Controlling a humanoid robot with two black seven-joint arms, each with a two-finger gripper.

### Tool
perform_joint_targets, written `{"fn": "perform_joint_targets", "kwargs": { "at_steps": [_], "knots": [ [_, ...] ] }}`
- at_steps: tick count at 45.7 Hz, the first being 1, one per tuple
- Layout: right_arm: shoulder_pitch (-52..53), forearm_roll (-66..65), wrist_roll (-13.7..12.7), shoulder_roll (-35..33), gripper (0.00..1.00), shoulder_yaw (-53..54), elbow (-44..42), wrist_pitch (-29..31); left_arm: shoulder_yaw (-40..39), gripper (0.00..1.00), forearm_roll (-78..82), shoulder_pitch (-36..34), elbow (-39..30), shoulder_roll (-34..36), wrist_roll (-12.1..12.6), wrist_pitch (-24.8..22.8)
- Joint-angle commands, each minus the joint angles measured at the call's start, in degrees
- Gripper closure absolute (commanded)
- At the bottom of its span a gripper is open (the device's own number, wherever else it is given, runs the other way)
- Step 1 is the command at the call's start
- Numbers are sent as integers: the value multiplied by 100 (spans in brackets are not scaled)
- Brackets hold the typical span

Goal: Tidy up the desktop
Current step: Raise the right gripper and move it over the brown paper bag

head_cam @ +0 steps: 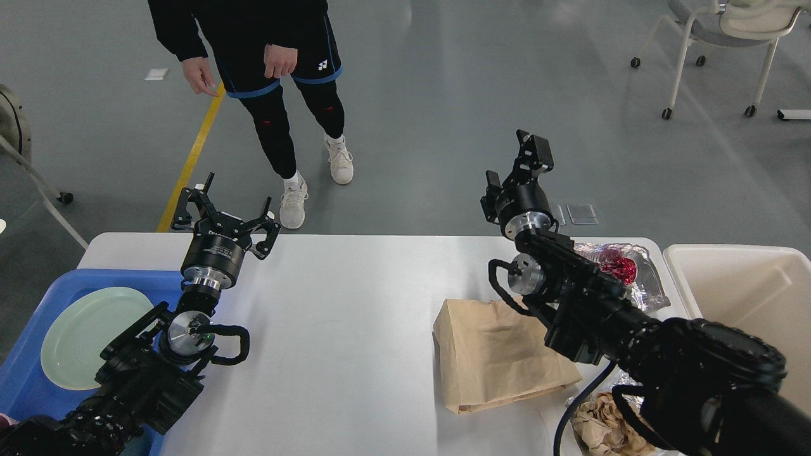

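The white desktop (355, 304) fills the lower view. On its right lies a flat brown paper bag (500, 354), a silver foil wrapper with red inside (624, 269) at the far right corner, and crumpled brown paper (599, 430) at the near edge. My left gripper (223, 210) is open and empty, above the table's far left edge. My right gripper (514, 166) is open and empty, raised beyond the far edge, above and behind the bag. My right arm hides part of the wrapper.
A blue tray (38, 386) holding a pale green plate (89, 335) sits at the left. A cream-white bin (747, 285) stands at the right. A person (279, 95) stands close beyond the table's far edge. A wheeled chair (728, 31) is far right.
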Motion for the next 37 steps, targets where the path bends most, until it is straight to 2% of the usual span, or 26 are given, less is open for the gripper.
{"fn": "perform_joint_targets", "kwargs": {
  "at_steps": [1, 9, 16, 25, 37],
  "knots": [
    [388, -1, 0, -1136, 0, -533, 347, 76, 0, 1, 0, 0, -4, 6, 0, 0],
    [1012, 51, 0, -2131, 0, -2668, 453, 67, 0, 1, 0, 0, -4, 6, 0, 0],
    [1767, 51, 0, -2474, 0, -4532, 901, 120, 0, 1, 0, 0, -4, -3, 0, 0],
    [3024, 43, 0, -2843, 0, -6352, 2772, 831, 0, 1, 0, 0, -4, 6, 0, 0],
    [5291, -1, 0, -2896, 0, -7864, 4811, 2122, 0, 1, 0, 0, -4, 5, 9, 0]
  ]
}}
